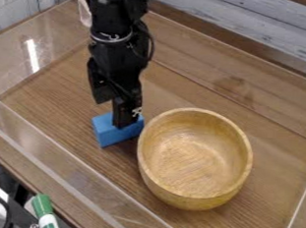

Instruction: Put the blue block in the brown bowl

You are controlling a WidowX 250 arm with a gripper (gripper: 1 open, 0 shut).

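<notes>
Setting: a wood-grain desk (pixel 237 87) enclosed by low clear plastic walls (pixel 43 39), with pale horizontal planks behind it at the upper right.

Single camera view, from above and in front.

Item 1, robot arm (pixel 116 25): black, descending from the top left of the picture, its wrist pointing straight down at the desk.

Item 2, pincer (pixel 119 112): black, fingers spread wide. It stands low over the blue block, one finger (pixel 127 111) down against the block's upper right side. Whether the fingers actually press on the block cannot be told from this angle; the block sits flat on the desk, not lifted.

Item 3, blue block (pixel 111 131): small, bright blue, lying on the desk just left of the bowl, close to its rim, outside it.

Item 4, brown bowl (pixel 195 156): large, round, light wood with visible grain and thick rim, upright at lower right of centre, interior holding nothing.
</notes>
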